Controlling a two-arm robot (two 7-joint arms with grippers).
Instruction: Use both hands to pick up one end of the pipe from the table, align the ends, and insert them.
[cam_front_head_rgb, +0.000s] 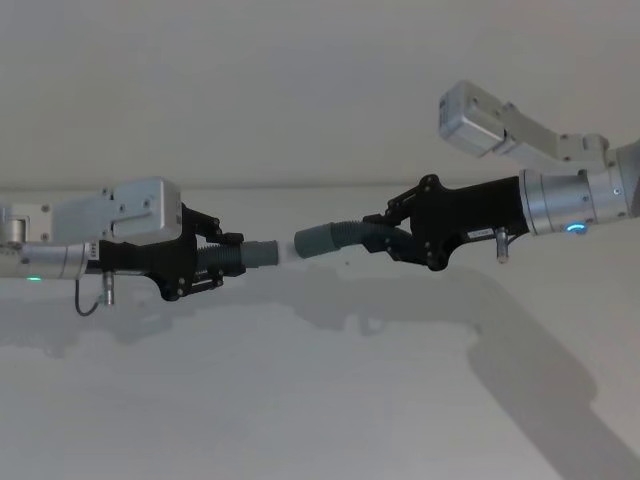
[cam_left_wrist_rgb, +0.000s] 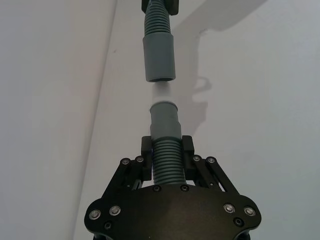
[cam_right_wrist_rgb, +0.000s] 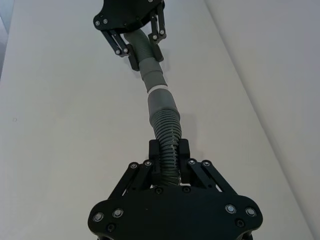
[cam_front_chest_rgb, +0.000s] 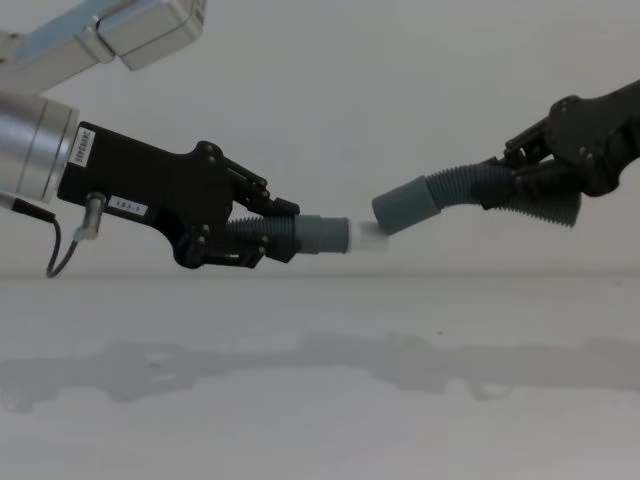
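Only a short open gap parts the spigot (cam_front_chest_rgb: 365, 236) from the plain cuff (cam_front_chest_rgb: 408, 207); bare table (cam_front_head_rgb: 320, 400) lies below.

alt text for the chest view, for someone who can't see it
Two black end effectors hold two cuffed pieces of grey ribbed pipe in the air above a white table. The left end effector points its pale spigot at the right end effector's plain cuff, nearly touching, not inserted.

Both arms reach in level from opposite sides, held up off the tabletop (cam_front_head_rgb: 320, 400), their claws facing each other near the middle. The left claw (cam_front_head_rgb: 222, 258) is clamped around the ribbed pipe (cam_front_head_rgb: 225, 262) behind its cuff. The right claw (cam_front_head_rgb: 385, 235) (angled slightly downward) grips a second pipe likewise, fingers (cam_right_wrist_rgb: 156, 150) closed.
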